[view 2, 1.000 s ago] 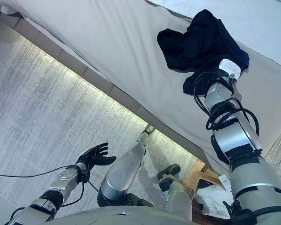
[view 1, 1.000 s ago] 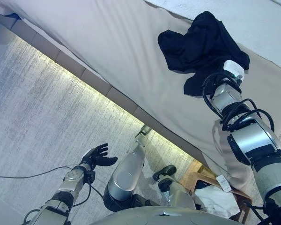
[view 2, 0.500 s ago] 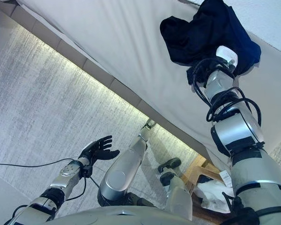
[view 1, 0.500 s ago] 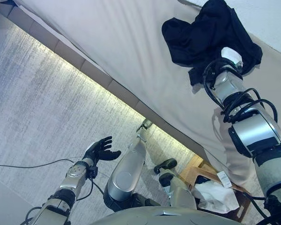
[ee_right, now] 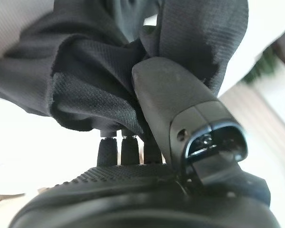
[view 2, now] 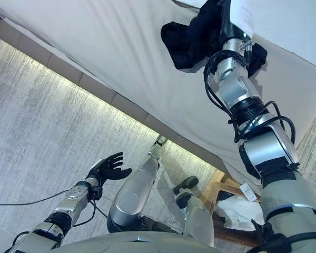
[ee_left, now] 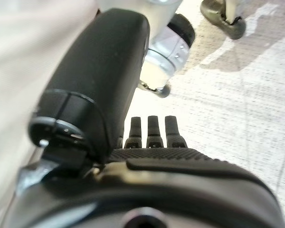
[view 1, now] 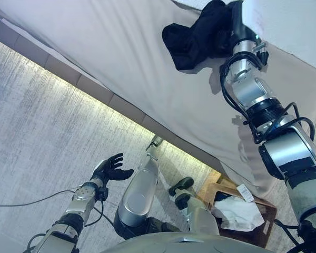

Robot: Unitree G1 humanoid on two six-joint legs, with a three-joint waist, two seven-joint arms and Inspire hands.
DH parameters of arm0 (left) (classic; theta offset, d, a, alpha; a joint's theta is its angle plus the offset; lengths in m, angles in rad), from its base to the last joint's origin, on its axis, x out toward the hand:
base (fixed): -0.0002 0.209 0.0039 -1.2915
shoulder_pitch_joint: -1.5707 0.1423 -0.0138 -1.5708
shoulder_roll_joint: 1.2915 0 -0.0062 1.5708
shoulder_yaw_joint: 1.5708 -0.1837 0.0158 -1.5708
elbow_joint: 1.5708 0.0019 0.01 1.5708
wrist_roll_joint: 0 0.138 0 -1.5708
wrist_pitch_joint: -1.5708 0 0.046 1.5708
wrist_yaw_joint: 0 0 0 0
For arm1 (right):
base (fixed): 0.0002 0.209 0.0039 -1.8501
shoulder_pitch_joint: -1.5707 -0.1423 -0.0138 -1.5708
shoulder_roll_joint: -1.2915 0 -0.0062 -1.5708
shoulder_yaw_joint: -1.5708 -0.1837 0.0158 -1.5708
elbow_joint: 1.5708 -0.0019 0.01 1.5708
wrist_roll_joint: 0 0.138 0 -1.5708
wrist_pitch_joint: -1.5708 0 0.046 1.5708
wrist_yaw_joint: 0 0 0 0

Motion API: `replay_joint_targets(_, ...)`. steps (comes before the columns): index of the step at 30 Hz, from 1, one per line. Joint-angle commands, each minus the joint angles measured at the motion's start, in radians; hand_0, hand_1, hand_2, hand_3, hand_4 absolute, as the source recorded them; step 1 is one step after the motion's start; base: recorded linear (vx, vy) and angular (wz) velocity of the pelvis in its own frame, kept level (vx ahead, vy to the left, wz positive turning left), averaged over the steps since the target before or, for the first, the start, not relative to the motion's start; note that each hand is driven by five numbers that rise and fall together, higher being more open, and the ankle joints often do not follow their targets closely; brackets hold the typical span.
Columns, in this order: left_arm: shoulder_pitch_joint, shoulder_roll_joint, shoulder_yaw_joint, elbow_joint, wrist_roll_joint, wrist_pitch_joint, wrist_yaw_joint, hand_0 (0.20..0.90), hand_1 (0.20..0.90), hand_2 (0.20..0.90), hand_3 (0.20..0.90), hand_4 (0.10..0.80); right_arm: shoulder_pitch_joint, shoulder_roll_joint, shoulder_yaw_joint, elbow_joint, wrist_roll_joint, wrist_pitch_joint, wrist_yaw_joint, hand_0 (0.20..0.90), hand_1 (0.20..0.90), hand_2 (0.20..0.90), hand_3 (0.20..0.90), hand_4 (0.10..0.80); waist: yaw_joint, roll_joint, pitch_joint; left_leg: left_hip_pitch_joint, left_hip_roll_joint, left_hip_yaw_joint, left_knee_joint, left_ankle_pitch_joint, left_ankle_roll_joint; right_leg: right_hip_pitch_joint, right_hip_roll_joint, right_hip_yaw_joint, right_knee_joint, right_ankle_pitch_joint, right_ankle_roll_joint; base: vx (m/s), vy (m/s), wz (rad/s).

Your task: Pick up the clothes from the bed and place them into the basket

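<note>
Pick-up step: right robot hand [ee_right: 147, 190] pinching the black garment [view 1: 192, 37] above the bed [view 1: 121, 58]. Left robot hand [view 1: 109, 169] idle, fingers spread. Next, judged: carry it to the basket [view 1: 263, 232].

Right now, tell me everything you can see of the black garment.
The black garment is soft, dark, finely textured cloth, bunched in loose folds. It is being lifted off the pale bed. The right hand is in it: its thumb presses into the folds while cloth drapes over the fingers, which are partly visible. Nothing else touches it.
</note>
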Motion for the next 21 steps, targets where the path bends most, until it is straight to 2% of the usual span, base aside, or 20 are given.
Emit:
replay_joint_targets(1, 0.12, 0.023, 0.019, 0.041, 0.056, -0.014, 0.004, 0.9, 0.9, 0.9, 0.9, 0.8, 0.026, -0.143, -0.088, -0.212, -0.048, -0.114, -0.137, 0.3, 0.3, 0.3, 0.2, 0.1, -0.059, -0.021, -0.135, 0.176, 0.027, 0.143, -0.103, -0.155, 0.069, 0.001, 0.008, 0.087, 0.049, 0.053, -0.011, 0.028, -0.052, -0.13)
replay_joint_targets(9, 0.156, 0.0, 0.043, 0.115, 0.157, 0.021, 0.014, 0.9, 0.9, 0.9, 0.9, 0.8, 0.231, -0.256, -0.247, -0.424, -0.023, -0.12, -0.109, 0.3, 0.3, 0.3, 0.2, 0.1, -0.154, -0.03, -0.292, 0.292, 0.026, 0.199, -0.149, -0.151, 0.078, 0.072, 0.044, 0.117, -0.016, 0.075, -0.003, -0.012, -0.034, -0.26)
replay_joint_targets(14, 0.154, -0.026, 0.052, 0.145, 0.2, 0.052, 0.009, 0.9, 0.9, 0.9, 0.9, 0.8, 0.328, -0.313, -0.334, -0.516, -0.039, -0.101, -0.113, 0.3, 0.3, 0.3, 0.2, 0.1, -0.227, -0.026, -0.386, 0.367, 0.039, 0.249, -0.206, -0.14, 0.068, 0.115, 0.072, 0.162, -0.058, 0.072, 0.005, 0.014, -0.059, -0.37)
replay_joint_targets(17, 0.141, -0.045, 0.04, 0.166, 0.232, 0.078, -0.007, 0.9, 0.9, 0.9, 0.9, 0.8, 0.353, -0.387, -0.384, -0.536, -0.021, -0.069, -0.13, 0.3, 0.3, 0.3, 0.2, 0.1, -0.273, -0.023, -0.418, 0.396, 0.047, 0.285, -0.211, -0.146, 0.058, 0.135, 0.082, 0.189, -0.089, 0.066, -0.005, -0.051, -0.061, -0.34)
replay_joint_targets(21, 0.134, -0.066, 0.023, 0.189, 0.26, 0.091, -0.015, 0.9, 0.9, 0.9, 0.9, 0.8, 0.4, -0.432, -0.442, -0.541, 0.011, -0.059, -0.156, 0.3, 0.3, 0.3, 0.2, 0.1, -0.316, -0.018, -0.436, 0.427, 0.052, 0.311, -0.212, -0.16, 0.058, 0.134, 0.091, 0.22, -0.103, 0.063, -0.014, -0.063, -0.064, -0.28)
